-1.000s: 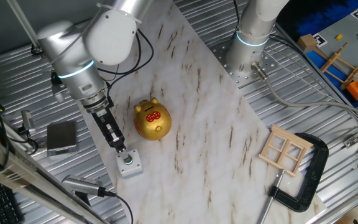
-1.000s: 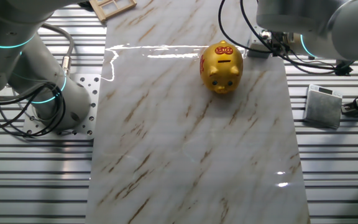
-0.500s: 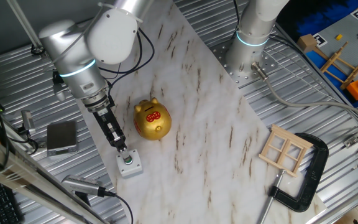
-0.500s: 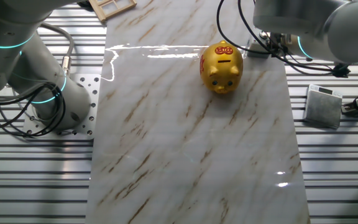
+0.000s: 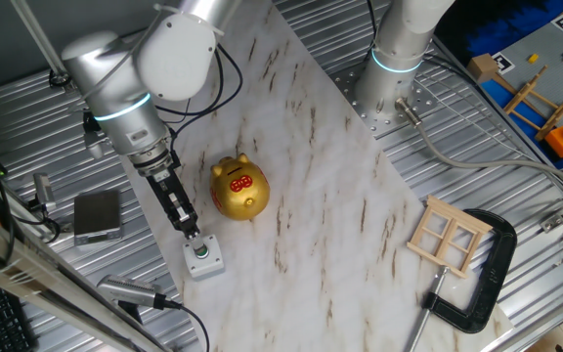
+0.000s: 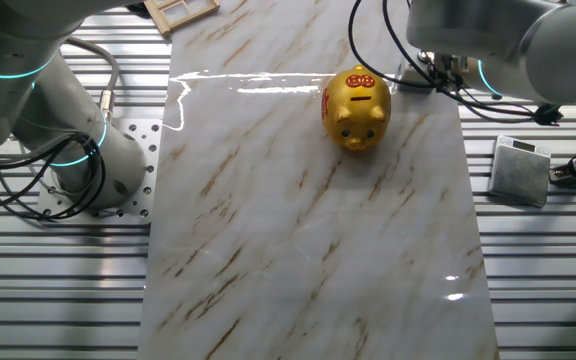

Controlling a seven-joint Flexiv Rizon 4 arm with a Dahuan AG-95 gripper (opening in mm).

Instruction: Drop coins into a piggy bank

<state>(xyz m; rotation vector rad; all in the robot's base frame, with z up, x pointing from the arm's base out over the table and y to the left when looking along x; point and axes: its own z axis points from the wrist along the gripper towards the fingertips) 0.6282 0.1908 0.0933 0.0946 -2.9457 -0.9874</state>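
The gold piggy bank [image 5: 239, 189] stands on the marble slab [image 5: 321, 205], its dark slot and red markings facing up; it also shows in the other fixed view [image 6: 356, 108]. My gripper [image 5: 191, 233] points down to the left of the pig, its two thin fingers together. Its tips are right at the top edge of a small grey box with a green button [image 5: 203, 257]. No coin shows in any view. In the other fixed view the fingers are hidden and only the arm's wrist [image 6: 468, 30] shows behind the pig.
A grey block [image 5: 98, 215] lies on the ribbed table left of the gripper and shows in the other view [image 6: 521, 170]. A wooden window frame [image 5: 454, 235] and a black clamp [image 5: 487, 279] lie at the right. A second arm's base [image 5: 394, 68] stands behind the slab.
The fingertips have stayed at the button box. The piggy bank has not moved.
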